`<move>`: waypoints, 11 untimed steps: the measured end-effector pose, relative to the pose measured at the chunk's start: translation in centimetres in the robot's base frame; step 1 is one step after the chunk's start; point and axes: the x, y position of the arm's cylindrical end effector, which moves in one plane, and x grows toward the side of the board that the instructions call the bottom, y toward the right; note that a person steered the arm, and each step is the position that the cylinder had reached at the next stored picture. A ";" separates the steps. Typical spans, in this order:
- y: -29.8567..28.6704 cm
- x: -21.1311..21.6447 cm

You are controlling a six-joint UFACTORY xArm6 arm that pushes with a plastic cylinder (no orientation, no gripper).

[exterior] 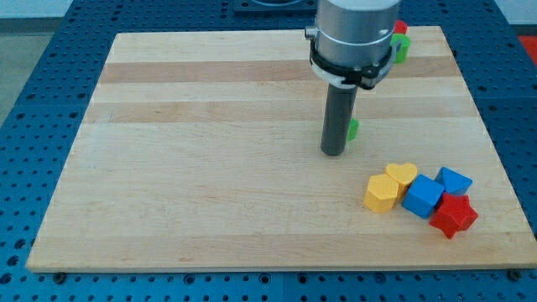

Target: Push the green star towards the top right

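My tip point(333, 153) rests on the wooden board point(210, 168), right of centre. A green block point(353, 129), only a sliver of it showing, sits just behind and to the right of the rod; its shape is hidden, so I cannot tell whether it is the star. It looks to touch the rod. Another green block point(402, 45) sits near the board's top right corner, partly hidden by the arm's body, with a red block point(399, 28) just above it.
A cluster lies at the view's lower right: a yellow heart point(402, 175), a yellow block point(381, 194), a blue cube point(422, 196), a blue block point(455, 180) and a red star point(454, 215). The board's right edge is close to them.
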 end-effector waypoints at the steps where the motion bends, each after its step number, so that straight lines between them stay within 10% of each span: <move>1: 1.3 -1.8; 11: -1.4 -16.1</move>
